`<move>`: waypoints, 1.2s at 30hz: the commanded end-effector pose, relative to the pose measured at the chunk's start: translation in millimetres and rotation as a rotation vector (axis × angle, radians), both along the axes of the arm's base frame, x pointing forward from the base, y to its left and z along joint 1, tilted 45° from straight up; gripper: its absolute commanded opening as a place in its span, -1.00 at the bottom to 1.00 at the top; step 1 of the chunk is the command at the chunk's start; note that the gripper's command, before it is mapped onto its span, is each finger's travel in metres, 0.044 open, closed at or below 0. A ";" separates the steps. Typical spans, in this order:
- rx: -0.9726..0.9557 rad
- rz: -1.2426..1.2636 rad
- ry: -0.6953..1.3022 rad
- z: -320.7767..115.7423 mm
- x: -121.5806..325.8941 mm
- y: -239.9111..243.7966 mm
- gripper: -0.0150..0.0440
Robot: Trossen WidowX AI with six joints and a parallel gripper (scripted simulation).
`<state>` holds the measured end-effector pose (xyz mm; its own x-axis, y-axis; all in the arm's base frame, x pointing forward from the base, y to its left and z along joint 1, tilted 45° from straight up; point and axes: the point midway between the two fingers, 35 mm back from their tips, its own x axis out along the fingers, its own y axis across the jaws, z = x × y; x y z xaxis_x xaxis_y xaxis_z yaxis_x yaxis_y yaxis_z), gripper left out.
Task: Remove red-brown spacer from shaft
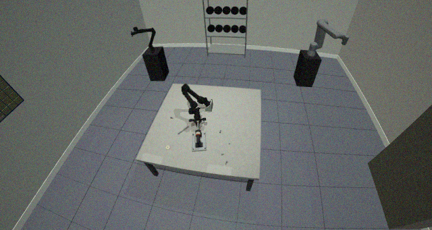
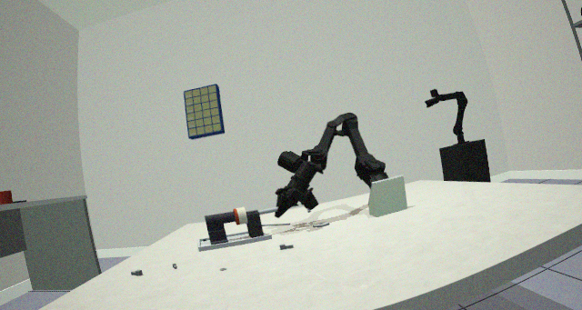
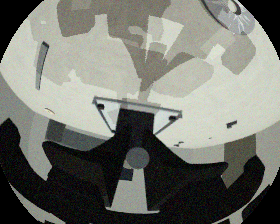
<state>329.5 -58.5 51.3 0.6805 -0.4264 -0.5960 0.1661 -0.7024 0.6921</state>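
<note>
The big dark housing block stands on the grey base plate. The red-brown spacer is up on the shaft line against the block's bore. A cream spacer sits beside it, touching the smaller dark support block. The grey shaft sticks out of the support block toward the arm; its round end faces the wrist camera. My gripper is shut on the shaft's outer end. The shaft inside the blocks and spacers is hidden.
A thin dark rod lies beside the plate. A small pale disc and several small dark parts, such as one part, lie on the table. A pale green panel stands by the arm's base.
</note>
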 end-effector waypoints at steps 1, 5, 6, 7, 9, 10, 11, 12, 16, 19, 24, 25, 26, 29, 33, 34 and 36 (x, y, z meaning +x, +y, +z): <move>-0.004 0.003 0.002 0.2 -0.7 0.0 -0.49; -0.004 0.003 0.002 0.3 -1.1 -0.1 -0.49; -0.004 0.003 0.002 0.3 -1.2 -0.1 -0.49; -0.004 0.003 0.002 0.3 -1.3 -0.1 -0.49; -0.004 0.003 0.002 0.3 -1.6 -0.1 -0.49; -0.004 0.003 0.002 0.3 -1.7 -0.1 -0.49; -0.004 0.003 0.002 0.3 -1.8 -0.1 -0.49; -0.004 0.003 0.002 0.4 -1.9 -0.1 -0.49; -0.004 0.003 0.002 0.4 -2.4 -0.2 -0.49; -0.004 0.003 0.002 0.5 -2.7 -0.2 -0.49; -0.004 0.003 0.002 0.5 -3.3 -0.3 -0.49; -0.004 0.003 0.002 0.6 -3.4 -0.3 -0.49; -0.004 0.003 0.002 0.6 -3.5 -0.3 -0.49; -0.004 0.003 0.002 0.6 -3.8 -0.3 -0.49; -0.004 0.003 0.002 0.7 -4.3 -0.4 -0.49; -0.004 0.003 0.002 0.7 -4.4 -0.4 -0.49; -0.004 0.003 0.002 0.7 -4.6 -0.4 -0.49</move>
